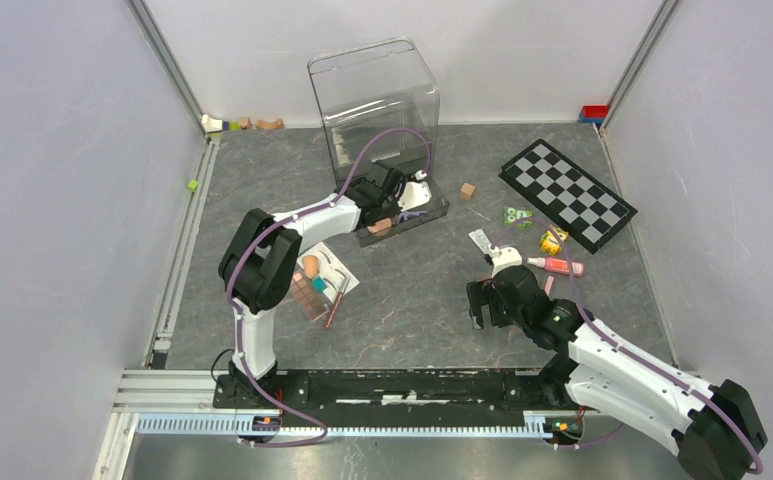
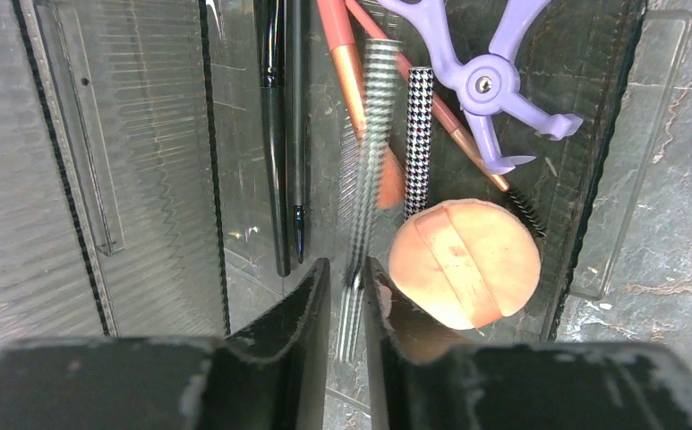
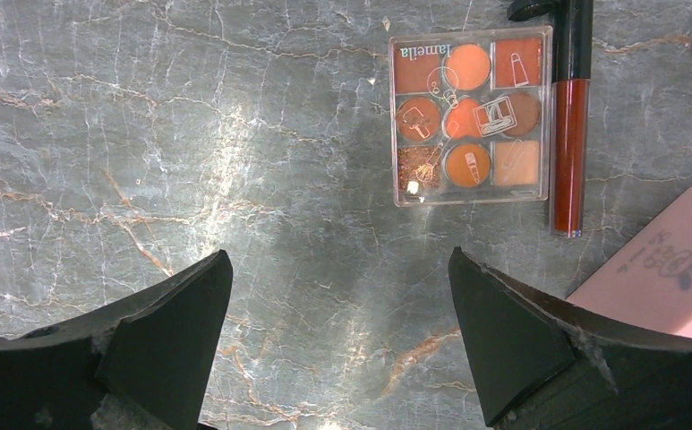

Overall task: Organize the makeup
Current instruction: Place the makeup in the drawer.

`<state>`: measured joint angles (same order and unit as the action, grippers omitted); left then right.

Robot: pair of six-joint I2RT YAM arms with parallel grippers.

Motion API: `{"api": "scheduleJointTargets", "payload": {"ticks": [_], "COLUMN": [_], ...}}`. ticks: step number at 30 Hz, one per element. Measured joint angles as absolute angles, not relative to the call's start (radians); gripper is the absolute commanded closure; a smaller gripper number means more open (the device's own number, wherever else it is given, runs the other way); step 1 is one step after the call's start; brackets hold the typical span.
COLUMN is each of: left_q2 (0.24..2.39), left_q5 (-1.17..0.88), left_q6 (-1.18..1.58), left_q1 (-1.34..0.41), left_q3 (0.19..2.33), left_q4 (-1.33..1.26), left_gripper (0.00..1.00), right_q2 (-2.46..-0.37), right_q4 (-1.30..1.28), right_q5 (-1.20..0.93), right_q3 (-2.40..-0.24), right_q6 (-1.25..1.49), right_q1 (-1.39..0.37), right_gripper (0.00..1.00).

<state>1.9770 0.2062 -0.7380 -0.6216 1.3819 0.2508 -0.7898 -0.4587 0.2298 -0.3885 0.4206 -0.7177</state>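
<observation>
1. Clear acrylic organiser [image 1: 374,100] is standing at the back of the table, lid raised. The left gripper [image 2: 346,269] is hovering over its open tray.
2. Its jaws are sitting only narrowly apart, with a blurred striped stick [image 2: 366,170] running between them. I cannot tell whether they are pinching it or letting it go.
3. Lying in the tray: lilac eyelash curler, peach sponge [image 2: 464,262], houndstooth tube [image 2: 418,134], black pencils [image 2: 275,134] and a coral pencil [image 2: 346,63].
4. The right gripper [image 3: 340,269] is hanging over the grey tabletop, jaws spread wide and holding nothing. Ahead of it are lying a nine-pan eyeshadow palette [image 3: 467,116], a dark red lip gloss [image 3: 570,134] just beside that, and a pink box [image 3: 673,269].
5. Also waiting outside the organiser: the white card [image 1: 337,268] near the left arm and the pink tube [image 1: 559,266] on the right side.
6. Judgement: the sorting is looking roughly half done. The slim items are mostly going in, while the flat ones are remaining.
</observation>
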Motion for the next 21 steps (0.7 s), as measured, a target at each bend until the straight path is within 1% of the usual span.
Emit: {"api": "scheduleJointTargets", "payload": {"ticks": [4, 14, 17, 21], "left_q2": [1.980, 1.968, 1.914, 1.771], "left_q5": [0.204, 0.198, 0.183, 0.172], "left_q6": [-0.743, -0.735, -0.703, -0.620], "left_q1": [-0.618, -0.618, -0.620, -0.631], "left_q3": [1.383, 1.387, 1.387, 1.387], "left_q4": [0.251, 0.260, 0.276, 0.284], "left_gripper": [0.65, 0.65, 0.64, 0.59], "right_q2": [-0.791, -0.791, -0.791, -0.791], "right_q4": [-0.459, -0.466, -0.466, -0.466], "right_q5": [0.229, 0.229, 0.229, 0.229], "right_q3": [-0.389, -0.389, -0.389, -0.389], "right_q6": [0.421, 0.418, 0.418, 0.418], "right_q1": [-0.718, -0.718, -0.718, -0.718], "right_gripper": [0.02, 0.02, 0.02, 0.02]}}
